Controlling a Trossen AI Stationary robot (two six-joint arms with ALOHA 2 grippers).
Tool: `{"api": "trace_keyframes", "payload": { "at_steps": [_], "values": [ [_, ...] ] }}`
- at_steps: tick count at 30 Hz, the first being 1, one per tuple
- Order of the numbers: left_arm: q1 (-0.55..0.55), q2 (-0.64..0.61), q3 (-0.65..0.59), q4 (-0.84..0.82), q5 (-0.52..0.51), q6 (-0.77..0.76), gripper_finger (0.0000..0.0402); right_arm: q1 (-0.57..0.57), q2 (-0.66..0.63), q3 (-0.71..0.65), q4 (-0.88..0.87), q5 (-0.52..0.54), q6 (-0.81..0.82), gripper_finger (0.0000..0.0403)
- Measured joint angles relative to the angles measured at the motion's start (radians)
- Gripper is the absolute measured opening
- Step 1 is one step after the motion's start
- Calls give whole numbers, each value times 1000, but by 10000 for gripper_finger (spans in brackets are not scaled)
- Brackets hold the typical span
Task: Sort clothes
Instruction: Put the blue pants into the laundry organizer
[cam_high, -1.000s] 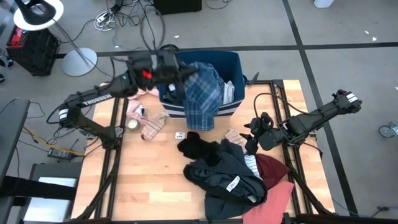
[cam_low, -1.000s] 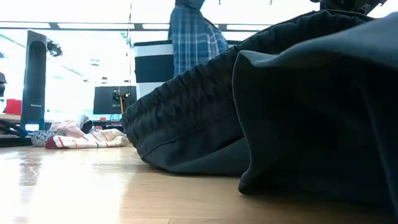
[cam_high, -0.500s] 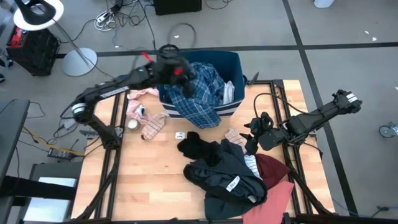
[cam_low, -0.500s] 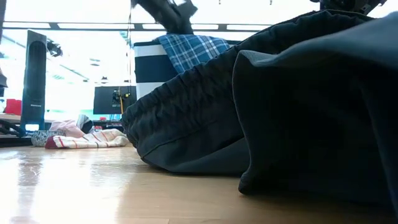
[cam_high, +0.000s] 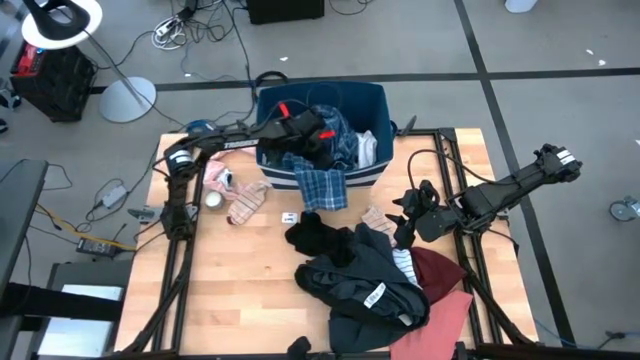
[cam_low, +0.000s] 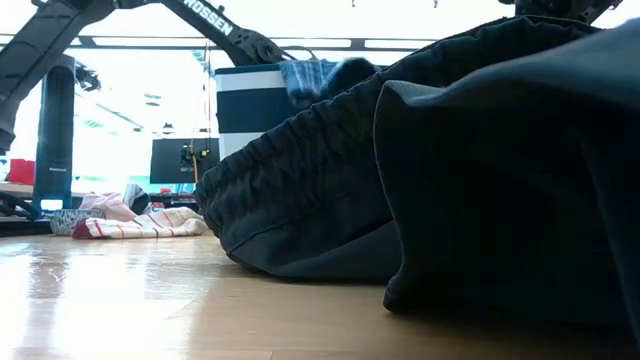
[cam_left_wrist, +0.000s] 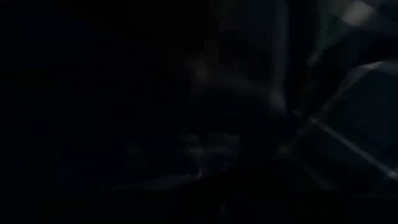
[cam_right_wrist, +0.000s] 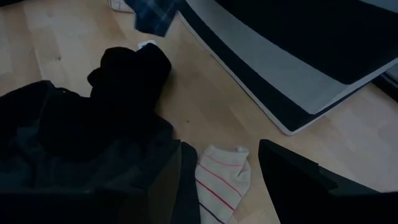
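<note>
My left gripper reaches from the table's left down into the navy bin at the far edge. Around it lies a blue plaid garment, one part draped over the bin's near wall. The left wrist view is dark. My right gripper hovers open at the table's right, its fingers on either side of a striped sock lying flat on the wood. A black garment and a dark grey one lie heaped near the front.
Maroon and salmon pink clothes lie at the near right. Striped socks and a pink piece lie left of the bin, beside a small round roll. Bare wood shows at the near left.
My left gripper has gone down and toward the table's front, from high above the bin's middle into the bin. The plaid garment, which hung high from it over the bin's near wall, has sunk into the bin; only one part stays draped over that wall.
</note>
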Motion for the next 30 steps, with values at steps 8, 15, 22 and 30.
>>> {"api": "trace_keyframes", "payload": {
  "at_steps": [8, 15, 22, 30],
  "values": [
    [10, -3, 38, -70, 21, 1, 137, 0, 0, 0, 0, -1, 0, 217],
    [10, -62, 228, -244, 38, 64, 137, 0, 0, 0, 0, -6, 1, 217],
    [2, -107, 394, -422, 32, 126, 138, 0, 0, 0, -1, -6, 1, 217],
    [-104, -269, 372, -423, -91, 160, 138, 0, 0, 0, -8, -6, 2, 217]
  ]
}}
